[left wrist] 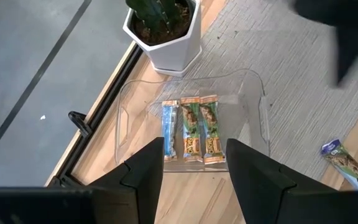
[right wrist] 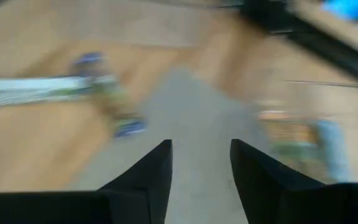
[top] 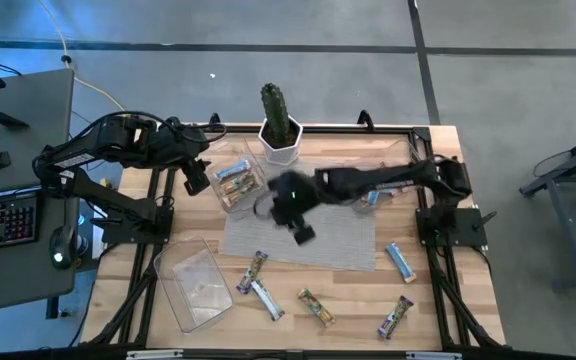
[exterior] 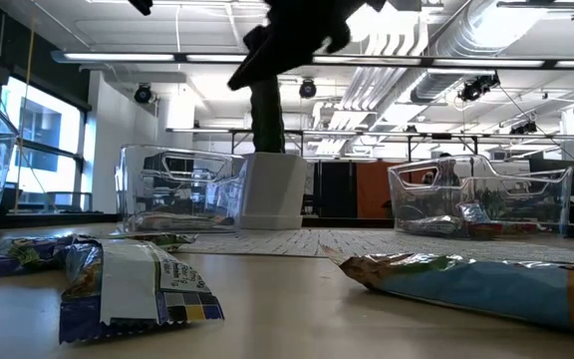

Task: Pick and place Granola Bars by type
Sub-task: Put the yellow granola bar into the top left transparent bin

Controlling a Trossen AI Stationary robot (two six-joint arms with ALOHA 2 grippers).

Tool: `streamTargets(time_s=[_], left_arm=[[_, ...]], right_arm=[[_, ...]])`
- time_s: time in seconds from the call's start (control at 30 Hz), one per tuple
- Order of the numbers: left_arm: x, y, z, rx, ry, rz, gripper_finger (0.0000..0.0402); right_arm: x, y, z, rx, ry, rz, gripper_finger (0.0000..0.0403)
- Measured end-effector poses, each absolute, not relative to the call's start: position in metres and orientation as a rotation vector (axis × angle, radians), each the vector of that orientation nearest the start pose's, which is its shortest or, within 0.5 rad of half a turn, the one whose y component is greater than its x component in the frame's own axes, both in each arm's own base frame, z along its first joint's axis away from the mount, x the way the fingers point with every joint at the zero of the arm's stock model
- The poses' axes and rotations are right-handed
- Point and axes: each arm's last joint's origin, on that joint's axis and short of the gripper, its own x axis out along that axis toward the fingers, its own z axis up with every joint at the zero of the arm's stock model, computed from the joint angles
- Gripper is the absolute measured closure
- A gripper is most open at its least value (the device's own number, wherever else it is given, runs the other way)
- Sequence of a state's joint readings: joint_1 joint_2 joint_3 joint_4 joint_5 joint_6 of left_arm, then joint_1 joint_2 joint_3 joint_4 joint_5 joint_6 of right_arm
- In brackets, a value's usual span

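Note:
Several wrapped granola bars lie flat on the near part of the table: two crossed ones (top: 259, 284), a tan-green one (top: 316, 307), a purple-ended one (top: 396, 317) and a blue-white one (top: 401, 262). Three more, one blue-white (left wrist: 169, 130) and two tan-green (left wrist: 200, 129), lie side by side in a clear tub (top: 236, 186). My left gripper (left wrist: 191, 171) hovers open over that tub's near-left rim. My right gripper (top: 294, 212) is open and empty above the grey mat (top: 343, 242); its wrist view shows blurred bars (right wrist: 98, 93) ahead of the fingers.
A potted cactus (top: 278, 128) stands at the far edge behind the tub. An empty clear tub (top: 194, 287) sits at the near left. Another tub (exterior: 481, 194) with bars stands on the right, under my right arm. Dark frame rails run along both table sides.

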State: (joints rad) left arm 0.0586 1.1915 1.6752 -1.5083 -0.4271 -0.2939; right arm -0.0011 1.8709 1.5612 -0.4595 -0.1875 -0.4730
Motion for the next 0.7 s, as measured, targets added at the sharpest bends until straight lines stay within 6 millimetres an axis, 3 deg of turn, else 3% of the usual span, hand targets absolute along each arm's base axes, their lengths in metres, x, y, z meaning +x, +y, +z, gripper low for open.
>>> streamTargets(time_s=[0.2,0.4,0.53,0.7], left_arm=[[0.159,0.021,0.435,-0.095,0.934,0.597,0.0234],[0.159,0.021,0.435,-0.116,0.929,0.603,0.0234],[0.159,0.021,0.435,-0.156,0.924,0.603,0.0234],[0.159,0.020,0.435,-0.201,0.922,0.591,0.0234]], right_arm=[[0.400,0.066,0.264,-0.275,0.866,0.470,0.0219],[0.384,0.115,0.258,-0.154,0.990,0.343,0.0185],[0.375,0.138,0.249,0.052,1.029,0.201,0.0179],[0.355,0.156,0.219,0.248,1.153,0.097,0.0178]])
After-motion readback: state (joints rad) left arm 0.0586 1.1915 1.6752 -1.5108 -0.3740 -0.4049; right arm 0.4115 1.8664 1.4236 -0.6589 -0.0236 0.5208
